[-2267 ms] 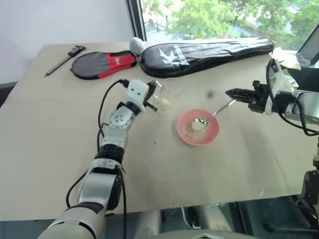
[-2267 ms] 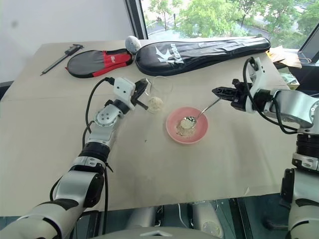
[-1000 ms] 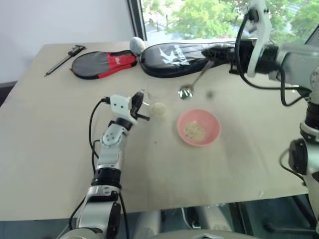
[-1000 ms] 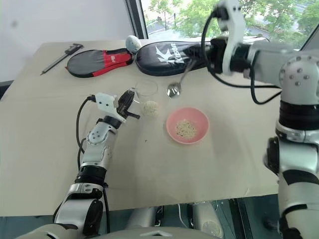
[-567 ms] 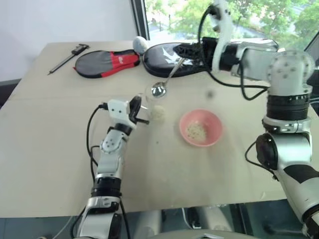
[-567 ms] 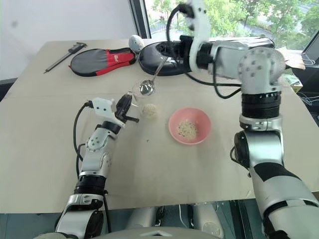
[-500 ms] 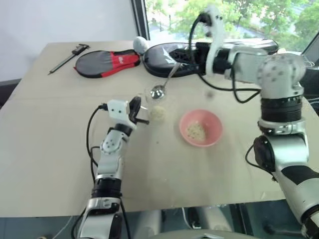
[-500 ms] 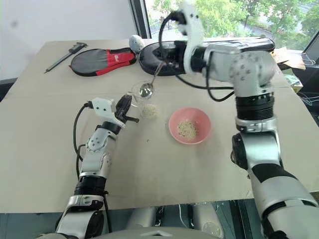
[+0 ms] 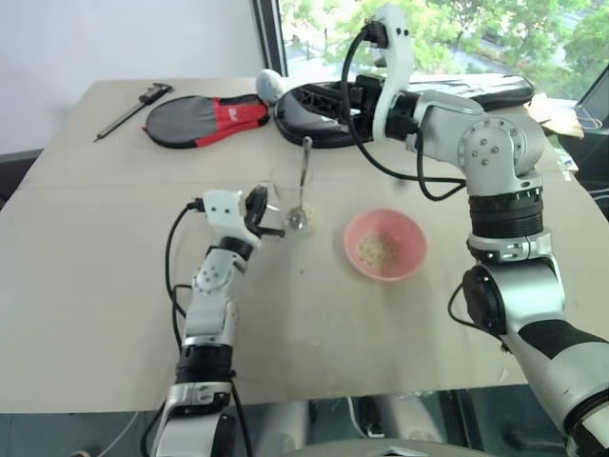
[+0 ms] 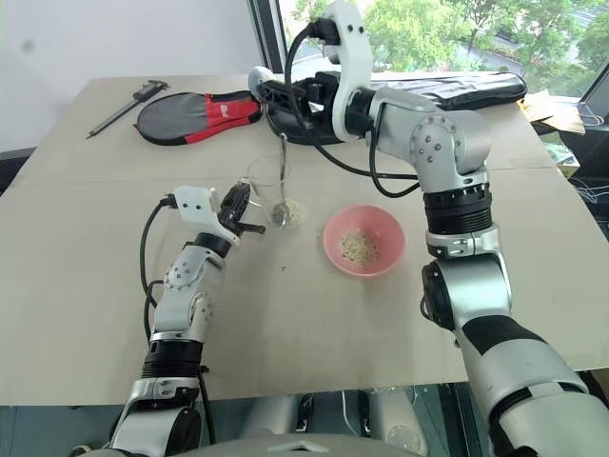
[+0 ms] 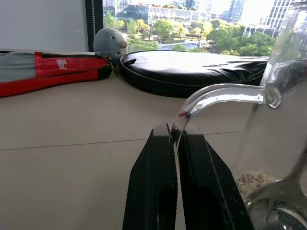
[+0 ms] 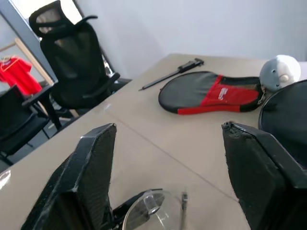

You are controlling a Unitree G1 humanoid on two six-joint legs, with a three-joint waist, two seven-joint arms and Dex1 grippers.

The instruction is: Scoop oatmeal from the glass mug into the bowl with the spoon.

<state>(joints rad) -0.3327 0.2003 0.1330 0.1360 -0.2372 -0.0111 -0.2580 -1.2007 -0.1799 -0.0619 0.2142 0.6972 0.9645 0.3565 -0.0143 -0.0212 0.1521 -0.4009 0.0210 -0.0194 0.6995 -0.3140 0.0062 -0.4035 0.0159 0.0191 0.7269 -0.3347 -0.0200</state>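
Spoon (image 9: 302,190) upright in glass mug (image 9: 286,202)

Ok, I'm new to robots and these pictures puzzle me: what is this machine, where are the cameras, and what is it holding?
It is a two-armed robot at a table. Two pictures come from its head, looking down; the other two from its wrists. Its left tool is shut on the handle of a glass mug with oats. A spoon stands in the mug; the right tool is open, apart from it. A pink bowl holds some oats. Racket bags lie behind.
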